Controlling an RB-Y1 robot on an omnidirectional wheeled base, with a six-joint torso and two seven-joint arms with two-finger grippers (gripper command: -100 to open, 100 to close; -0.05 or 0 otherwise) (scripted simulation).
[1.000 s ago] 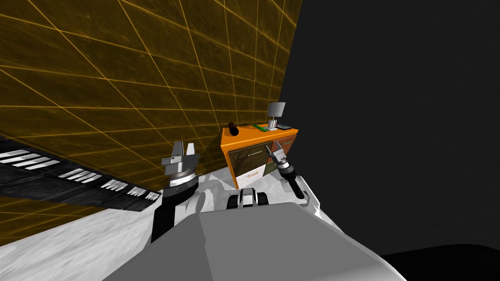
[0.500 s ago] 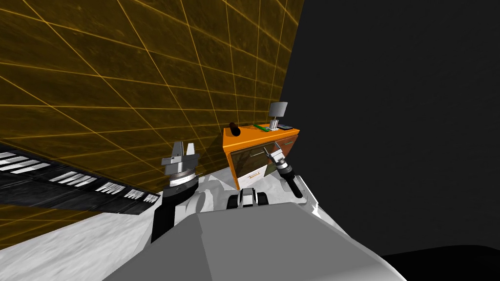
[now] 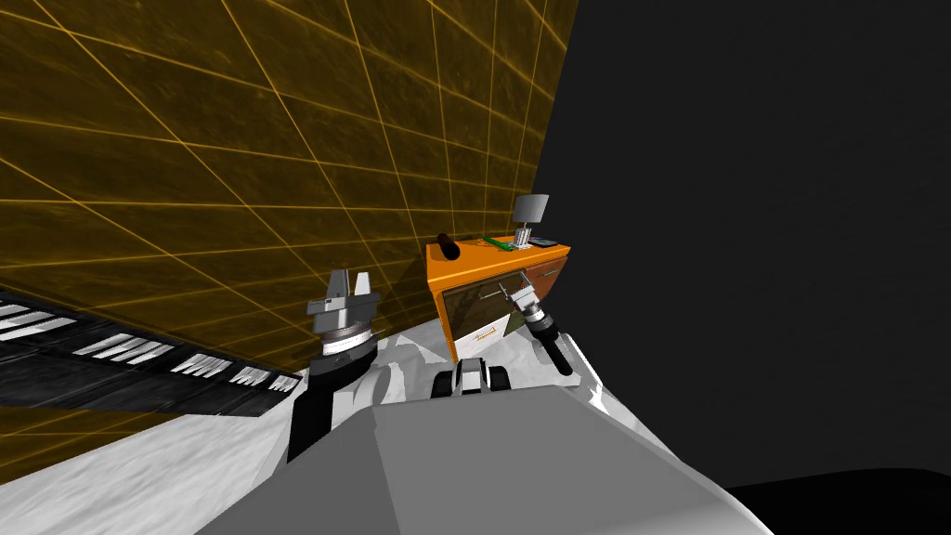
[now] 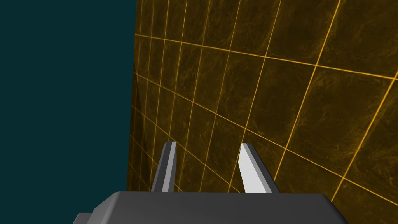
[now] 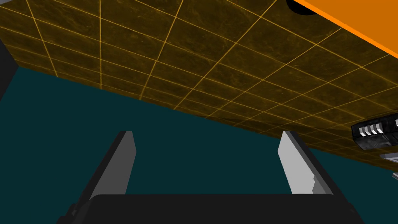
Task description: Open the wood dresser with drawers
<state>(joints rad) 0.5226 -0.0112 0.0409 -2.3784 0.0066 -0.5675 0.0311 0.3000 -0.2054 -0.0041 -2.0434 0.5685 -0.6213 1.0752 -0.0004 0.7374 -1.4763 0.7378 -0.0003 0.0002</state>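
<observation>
— Where does the orange-topped wood dresser (image 3: 464,258) with dark, white and red-brown drawer fronts stand?

— Against the brown wall (image 3: 279,139) tiled with gold lines, on the mottled white floor (image 3: 139,455), ahead of the robot and a little to its right. Beyond it lies a black area (image 3: 743,232). On its top stand a black cylinder (image 3: 449,246), a flat green thing (image 3: 495,242) and a small lamp with a grey shade (image 3: 530,208).

— And the right gripper (image 3: 510,291)?

— It reaches out in front of the dresser's upper left drawer (image 3: 474,299), near that drawer's thin handle. Whether it touches the front cannot be told. In its wrist view the right gripper (image 5: 206,134) has its two blades spread wide with nothing between them, and the dresser's orange edge (image 5: 357,27) shows in the top right corner, well above them.

— The left gripper (image 3: 351,276)?

— Raised on the robot's left, blades pointing up, well apart from the dresser. Its wrist view shows the left gripper (image 4: 208,144) released too, blades parted more narrowly than the right's, gripping nothing.
</observation>
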